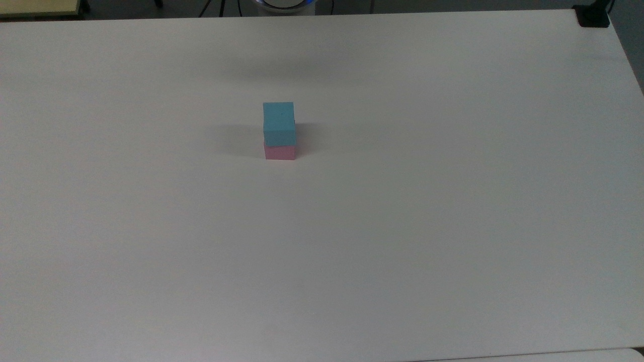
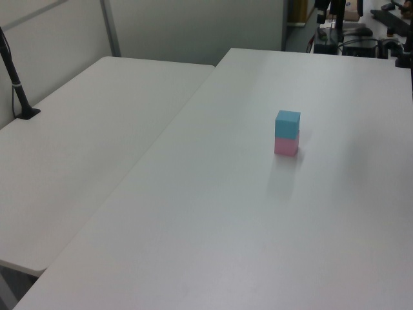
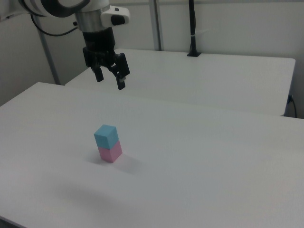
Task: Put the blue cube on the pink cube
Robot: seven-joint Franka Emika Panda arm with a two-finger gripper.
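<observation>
The blue cube (image 1: 278, 122) sits squarely on top of the pink cube (image 1: 279, 152), the pair standing alone on the white table (image 1: 402, 226). In the right view the stack (image 3: 108, 143) is left of centre, and the gripper (image 3: 109, 79) hangs in the air well above it, toward twelve o'clock, its two black fingers (image 3: 121, 79) spread apart and holding nothing. A second table (image 2: 84, 142) stands alongside.

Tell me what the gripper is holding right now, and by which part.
Nothing. The gripper hangs open and empty above the table; the blue cube sits on the pink cube.
</observation>
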